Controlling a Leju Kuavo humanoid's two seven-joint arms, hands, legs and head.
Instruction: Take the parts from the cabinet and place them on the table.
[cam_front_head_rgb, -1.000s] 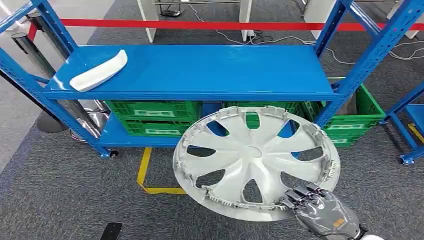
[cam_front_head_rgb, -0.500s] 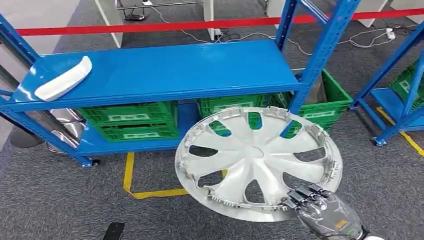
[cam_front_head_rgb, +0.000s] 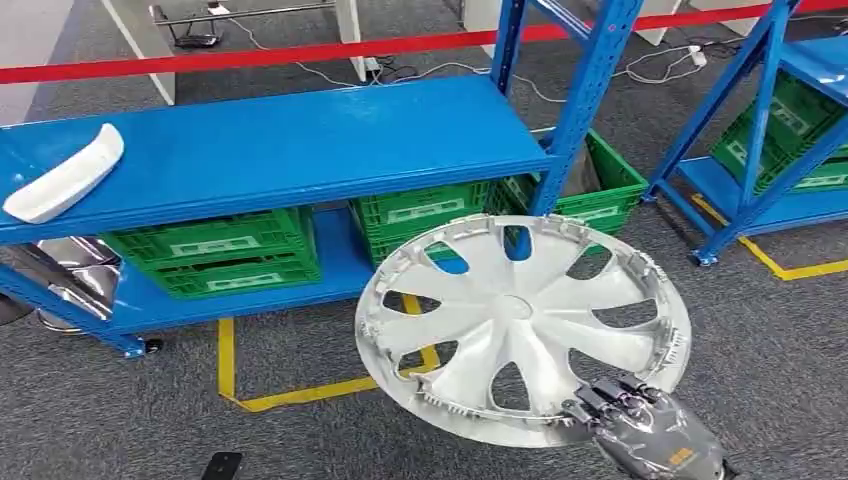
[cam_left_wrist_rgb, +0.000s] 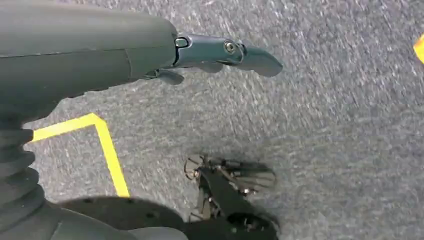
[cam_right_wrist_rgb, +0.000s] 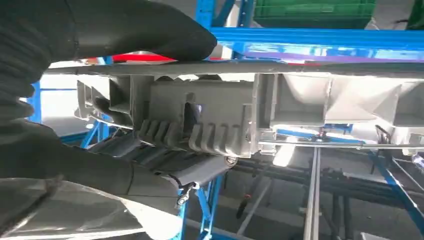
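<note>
Blue shelving (cam_front_head_rgb: 270, 150) has slid leftward as your view turns right; the right robot hand (cam_front_head_rgb: 640, 425) still grips the wheel cover (cam_front_head_rgb: 520, 325) by its rim, clear of the cabinet, so carrying has begun. The left robot hand (cam_left_wrist_rgb: 220, 52) hangs empty, fingers apart.

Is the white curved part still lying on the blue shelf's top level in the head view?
Yes, the white curved part lies on the top level of the blue shelf, near its left end.
</note>
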